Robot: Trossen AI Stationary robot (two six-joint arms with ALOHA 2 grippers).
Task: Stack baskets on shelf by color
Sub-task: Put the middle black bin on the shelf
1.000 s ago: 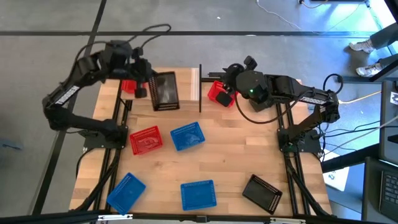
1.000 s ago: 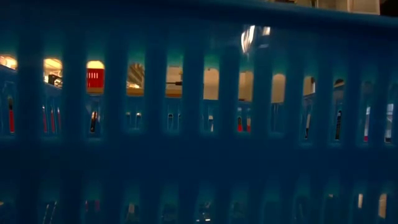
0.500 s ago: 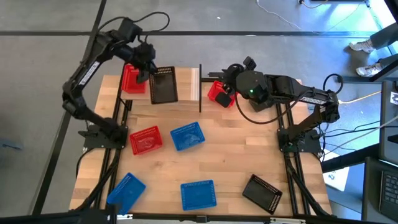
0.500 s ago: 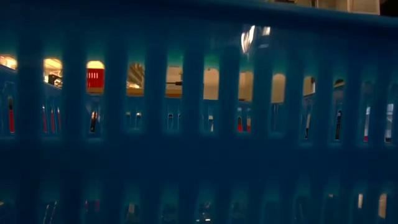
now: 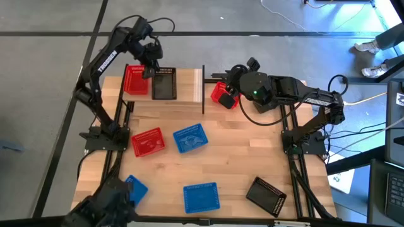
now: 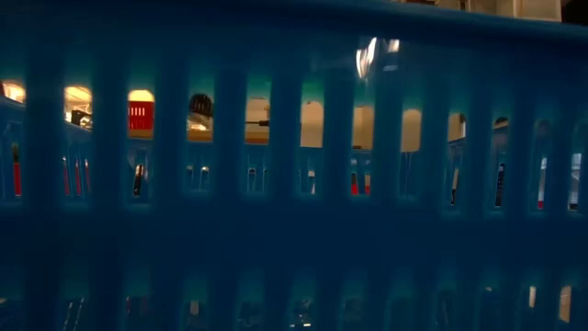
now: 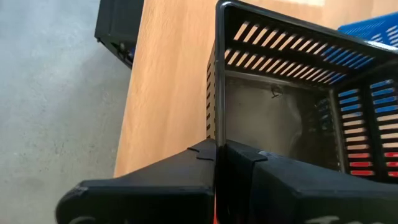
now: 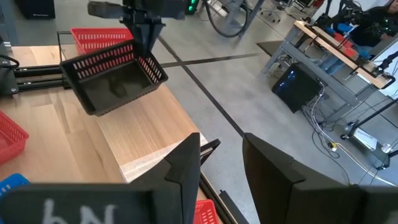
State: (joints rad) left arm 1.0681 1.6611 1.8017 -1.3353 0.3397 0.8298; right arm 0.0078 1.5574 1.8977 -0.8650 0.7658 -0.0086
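Since a second ago, the left hand (image 5: 153,69) is swinging its black basket (image 5: 164,84) from tilted to level over the shelf (image 5: 186,85), just beside the red basket (image 5: 135,79) resting there. Its fingers are pinching the basket's rim, likely so the open side stays up for setting down. Across the shelf, the right hand (image 5: 225,90) is waiting with fingers spread, a second red basket (image 5: 221,96) partly hidden under it. A blue basket (image 6: 294,230) is blocking nearly all of the low view.
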